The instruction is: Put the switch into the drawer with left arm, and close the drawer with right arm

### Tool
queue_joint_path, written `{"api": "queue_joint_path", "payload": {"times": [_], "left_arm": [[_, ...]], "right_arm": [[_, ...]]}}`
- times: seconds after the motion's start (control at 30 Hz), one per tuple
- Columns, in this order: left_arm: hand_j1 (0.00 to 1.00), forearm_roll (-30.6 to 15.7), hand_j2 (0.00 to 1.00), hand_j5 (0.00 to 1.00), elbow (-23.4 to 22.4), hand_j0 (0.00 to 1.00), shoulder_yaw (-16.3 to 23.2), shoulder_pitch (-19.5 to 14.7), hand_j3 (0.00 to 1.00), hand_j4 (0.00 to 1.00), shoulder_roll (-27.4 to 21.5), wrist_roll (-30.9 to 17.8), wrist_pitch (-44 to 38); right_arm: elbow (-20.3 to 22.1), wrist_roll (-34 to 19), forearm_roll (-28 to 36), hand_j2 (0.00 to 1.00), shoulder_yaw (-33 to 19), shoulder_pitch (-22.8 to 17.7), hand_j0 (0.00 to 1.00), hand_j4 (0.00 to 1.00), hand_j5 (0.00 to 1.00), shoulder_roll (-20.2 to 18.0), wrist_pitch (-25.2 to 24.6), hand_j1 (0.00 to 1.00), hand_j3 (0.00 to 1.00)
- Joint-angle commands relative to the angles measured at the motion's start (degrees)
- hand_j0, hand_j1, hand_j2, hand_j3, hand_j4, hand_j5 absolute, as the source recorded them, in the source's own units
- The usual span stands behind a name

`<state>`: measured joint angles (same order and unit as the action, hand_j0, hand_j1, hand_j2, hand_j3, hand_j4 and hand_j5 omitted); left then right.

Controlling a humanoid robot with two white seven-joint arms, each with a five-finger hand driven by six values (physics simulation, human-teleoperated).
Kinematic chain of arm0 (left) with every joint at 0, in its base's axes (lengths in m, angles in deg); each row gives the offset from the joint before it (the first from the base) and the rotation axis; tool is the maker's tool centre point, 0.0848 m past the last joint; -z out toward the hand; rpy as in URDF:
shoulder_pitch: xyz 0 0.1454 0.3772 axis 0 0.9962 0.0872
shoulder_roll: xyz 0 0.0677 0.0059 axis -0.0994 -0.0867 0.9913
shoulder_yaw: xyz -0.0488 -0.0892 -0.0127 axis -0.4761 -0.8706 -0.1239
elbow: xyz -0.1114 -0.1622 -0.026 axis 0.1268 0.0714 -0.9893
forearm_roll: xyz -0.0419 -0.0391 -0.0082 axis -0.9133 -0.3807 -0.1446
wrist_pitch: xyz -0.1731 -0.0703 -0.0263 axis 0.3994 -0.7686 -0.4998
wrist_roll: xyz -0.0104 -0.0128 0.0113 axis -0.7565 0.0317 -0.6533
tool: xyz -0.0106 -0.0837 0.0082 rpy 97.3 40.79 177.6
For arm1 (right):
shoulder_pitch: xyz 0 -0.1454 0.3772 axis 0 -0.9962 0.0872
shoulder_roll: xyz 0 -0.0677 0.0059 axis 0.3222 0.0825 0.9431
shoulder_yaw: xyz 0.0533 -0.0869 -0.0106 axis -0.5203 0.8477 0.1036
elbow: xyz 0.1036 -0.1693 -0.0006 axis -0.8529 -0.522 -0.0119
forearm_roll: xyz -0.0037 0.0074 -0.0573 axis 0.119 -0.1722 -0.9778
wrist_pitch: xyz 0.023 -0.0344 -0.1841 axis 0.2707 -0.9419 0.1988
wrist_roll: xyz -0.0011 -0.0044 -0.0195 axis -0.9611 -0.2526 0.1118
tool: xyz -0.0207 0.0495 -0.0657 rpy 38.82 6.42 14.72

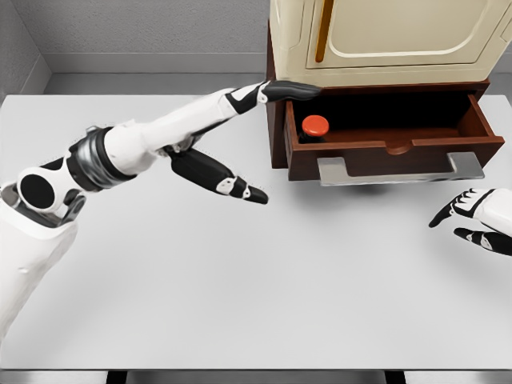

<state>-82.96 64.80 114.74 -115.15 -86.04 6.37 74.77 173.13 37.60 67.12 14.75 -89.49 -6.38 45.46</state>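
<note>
The switch (314, 126), small, rigid and probably light, sits in the open drawer (384, 152) at 1 o'clock. Left hand (240, 136) fingers apart, empty; right hand (472, 220) fingers relaxed, for the drawer's handle (400, 170).

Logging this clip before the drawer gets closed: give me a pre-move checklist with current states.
1. Switch inside the drawer: ok, it sits at the left end.
2. Left robot hand released: ok, fingers spread, holding nothing.
3. Left robot hand out of the drawer's path: not ok, a fingertip reaches over the drawer's left corner.
4. Drawer open: ok, pulled out.
5. Handle unobstructed: ok.
6. Right robot hand ready: ok, open, on the table side of the handle, not touching it.
</note>
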Motion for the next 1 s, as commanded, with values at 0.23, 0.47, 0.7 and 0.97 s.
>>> {"api": "queue_joint_path", "payload": {"times": [0.23, 0.47, 0.7, 0.97], "left_arm": [[1.0, -7.92, 1.0, 1.0, 0.02, 1.0, 0.7, 0.18, 1.0, 1.0, -0.33, 0.03, -15.15], [1.0, -8.09, 1.0, 1.0, 0.02, 1.0, 1.14, 0.18, 1.0, 1.0, -0.77, 0.03, -23.59], [1.0, -11.43, 1.0, 1.0, -0.51, 1.0, 0.88, -0.62, 1.0, 1.0, -2.53, 0.03, -30.45], [1.0, -11.52, 1.0, 1.0, -5.43, 1.0, 1.05, -2.28, 1.0, 1.0, -0.42, 0.03, -33.17]], "right_arm": [[0.02, 0.11, 0.43, 0.58, -0.02, -0.09, 0.58, 0.58, 0.58, -0.15, -0.08, 0.58, 0.58], [0.02, 0.11, 0.43, 0.58, -0.02, -0.18, 0.58, 0.58, 0.58, -0.15, -0.08, 0.58, 0.58], [0.02, 0.11, 0.43, 0.58, 0.06, -0.18, 0.58, 0.58, 0.58, -0.15, -0.08, 0.58, 0.58], [0.02, 0.11, 0.51, 0.58, 0.15, -0.26, 0.58, 0.58, 0.58, -0.24, -0.08, 0.58, 0.58]]}}
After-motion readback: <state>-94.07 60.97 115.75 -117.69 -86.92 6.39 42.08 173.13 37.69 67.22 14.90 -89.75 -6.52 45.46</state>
